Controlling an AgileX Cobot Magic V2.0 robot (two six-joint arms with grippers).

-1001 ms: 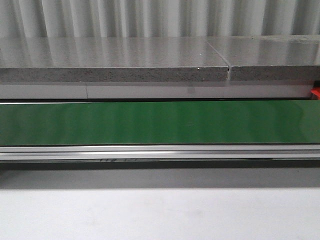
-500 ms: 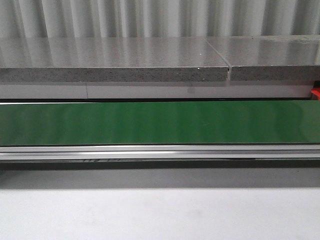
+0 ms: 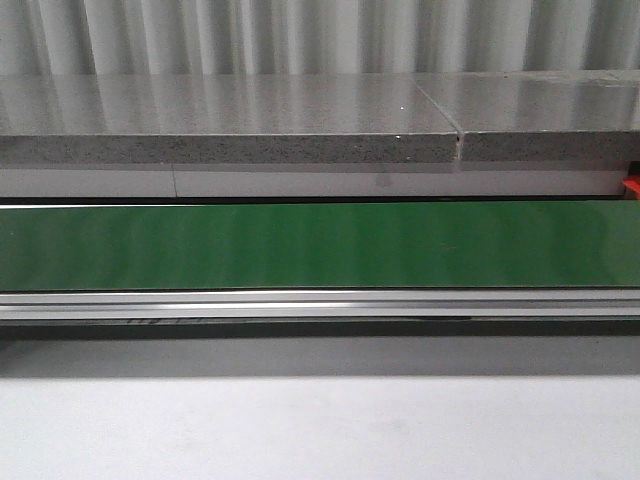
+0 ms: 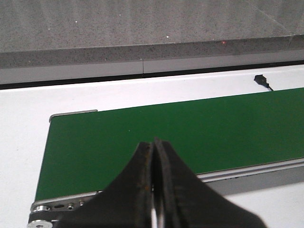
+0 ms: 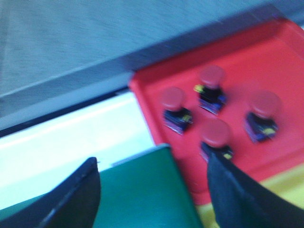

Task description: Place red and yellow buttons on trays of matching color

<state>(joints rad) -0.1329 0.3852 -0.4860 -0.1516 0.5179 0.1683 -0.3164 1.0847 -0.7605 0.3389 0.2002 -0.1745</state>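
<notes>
In the right wrist view a red tray [image 5: 266, 61] holds several red buttons [image 5: 214, 132] on dark bases. A strip of yellow tray [image 5: 285, 187] shows beside it. No yellow button is in view. My right gripper [image 5: 152, 161] is open and empty, above the end of the green conveyor belt [image 5: 142, 190] next to the red tray; the view is blurred. My left gripper [image 4: 154, 141] is shut and empty, above the other end of the belt [image 4: 190, 128]. The front view shows only the bare belt [image 3: 320, 245], no gripper.
A grey stone ledge [image 3: 230, 120] runs behind the belt, and a metal rail [image 3: 320, 303] along its front. A small black plug [image 4: 261, 80] lies on the white surface behind the belt. A red bit [image 3: 632, 187] shows at the right edge.
In the front view a faint mark under the belt's front rail has drifted to the left. Nothing else differs.
</notes>
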